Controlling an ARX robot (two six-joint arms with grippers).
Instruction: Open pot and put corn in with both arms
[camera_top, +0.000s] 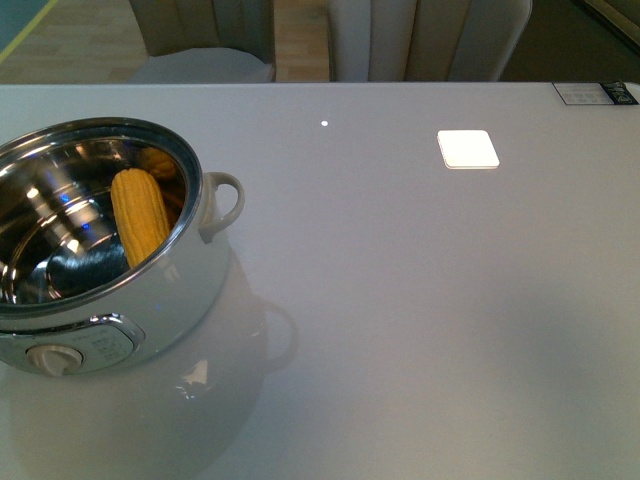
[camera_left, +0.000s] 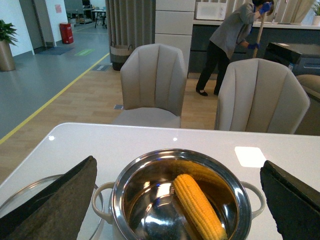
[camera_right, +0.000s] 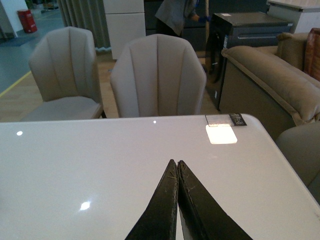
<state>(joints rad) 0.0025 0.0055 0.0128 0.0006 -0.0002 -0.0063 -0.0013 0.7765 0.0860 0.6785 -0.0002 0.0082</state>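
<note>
The white pot (camera_top: 190, 290) stands at the table's left with no lid on it, its steel bowl showing. The yellow corn (camera_top: 138, 214) lies inside, leaning against the bowl's right wall. In the left wrist view the pot (camera_left: 125, 187) and the corn (camera_left: 198, 205) sit between the wide-apart fingers (camera_left: 55, 200) of my open left gripper (camera_left: 179, 172), which hovers above them. The glass lid's rim (camera_left: 30, 186) peeks out beside the pot. My right gripper (camera_right: 177, 162) is shut on nothing, over bare table. Neither arm shows in the front view.
A small white square (camera_top: 467, 148) lies on the table (camera_top: 420, 300) at the back right, with a label (camera_top: 596, 93) at the far right corner. Grey chairs (camera_left: 152, 80) stand beyond the far edge. A sofa (camera_right: 270, 75) is off the right end. A person (camera_left: 235, 30) stands far behind.
</note>
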